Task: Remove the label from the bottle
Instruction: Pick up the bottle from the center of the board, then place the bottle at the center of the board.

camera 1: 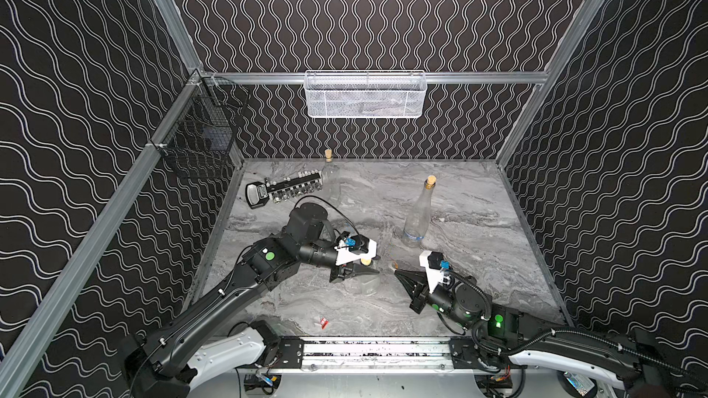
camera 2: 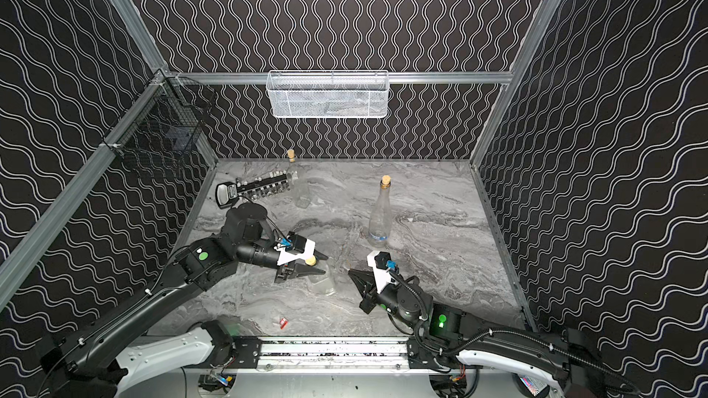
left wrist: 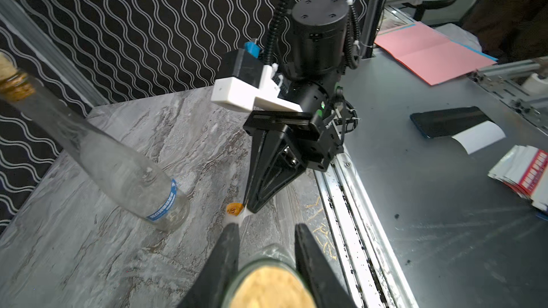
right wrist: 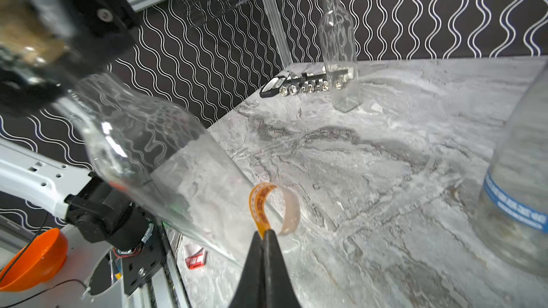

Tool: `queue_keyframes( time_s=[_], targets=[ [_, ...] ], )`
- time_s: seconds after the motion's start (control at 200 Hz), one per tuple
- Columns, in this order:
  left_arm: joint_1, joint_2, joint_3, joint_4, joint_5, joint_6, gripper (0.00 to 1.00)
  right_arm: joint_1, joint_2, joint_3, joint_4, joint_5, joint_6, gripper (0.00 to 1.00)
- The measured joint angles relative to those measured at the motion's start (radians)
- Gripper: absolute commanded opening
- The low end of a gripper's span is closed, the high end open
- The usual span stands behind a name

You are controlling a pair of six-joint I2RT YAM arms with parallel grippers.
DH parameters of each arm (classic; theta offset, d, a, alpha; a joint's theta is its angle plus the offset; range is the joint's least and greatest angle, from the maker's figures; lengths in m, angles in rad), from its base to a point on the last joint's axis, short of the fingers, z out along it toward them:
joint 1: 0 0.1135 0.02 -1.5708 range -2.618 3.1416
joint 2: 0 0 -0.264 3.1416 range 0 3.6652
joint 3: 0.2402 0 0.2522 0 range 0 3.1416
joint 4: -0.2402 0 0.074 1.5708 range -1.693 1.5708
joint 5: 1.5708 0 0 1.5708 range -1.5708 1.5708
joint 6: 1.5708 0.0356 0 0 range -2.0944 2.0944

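My left gripper (camera 1: 373, 270) (left wrist: 267, 240) is shut on the neck of a clear glass bottle (camera 1: 366, 286) (right wrist: 142, 140), just below its cork (left wrist: 271, 287), and holds the bottle tilted over the marble table. To its right, my right gripper (camera 1: 396, 272) (right wrist: 264, 233) is shut on one end of an orange label (right wrist: 258, 202) (left wrist: 233, 209). The strip curls in a loop with its pale back showing, beside the bottle's lower wall. Whether its far end still sticks to the glass I cannot tell.
A tall corked bottle with a blue band (camera 1: 417, 216) (right wrist: 522, 179) stands behind the right gripper. Another clear bottle (camera 1: 331, 181) and a socket set (camera 1: 283, 189) sit at the back left. A red scrap (camera 1: 324, 322) lies near the front edge. Two wire baskets (camera 1: 366, 94) (camera 1: 203, 128) hang on the walls.
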Motion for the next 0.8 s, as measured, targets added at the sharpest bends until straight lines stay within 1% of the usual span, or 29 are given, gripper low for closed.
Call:
queue_keyframes(
  time_s=[0.09, 0.15, 0.21, 0.275, 0.4, 0.52, 0.611, 0.761, 0.801],
  targets=[
    [0.000, 0.011, 0.016, -0.031, 0.006, 0.026, 0.00, -0.002, -0.031, -0.001, -0.045, 0.000, 0.013, 0.00],
    [0.000, 0.012, 0.010, -0.027, -0.010, 0.024, 0.00, -0.003, -0.044, 0.002, -0.079, 0.000, 0.023, 0.00],
    [0.000, 0.011, -0.014, 0.010, -0.045, 0.009, 0.00, -0.008, -0.049, 0.013, -0.115, -0.002, 0.029, 0.00],
    [0.000, 0.016, -0.046, 0.069, -0.113, -0.047, 0.00, -0.024, -0.045, 0.039, -0.165, -0.004, 0.039, 0.00],
    [0.000, 0.020, -0.098, 0.213, -0.284, -0.192, 0.00, -0.085, -0.002, 0.107, -0.243, -0.052, 0.067, 0.00],
    [0.000, 0.027, -0.100, 0.311, -0.451, -0.298, 0.00, -0.164, 0.037, 0.130, -0.295, -0.129, 0.089, 0.00],
    [0.000, 0.048, -0.064, 0.343, -0.594, -0.367, 0.00, -0.204, 0.050, 0.129, -0.320, -0.173, 0.105, 0.00],
    [0.005, 0.122, 0.032, 0.348, -0.879, -0.454, 0.00, -0.219, 0.065, 0.112, -0.320, -0.215, 0.117, 0.00],
    [0.010, 0.142, 0.048, 0.349, -0.937, -0.466, 0.00, -0.220, 0.071, 0.108, -0.320, -0.221, 0.119, 0.00]
  ],
)
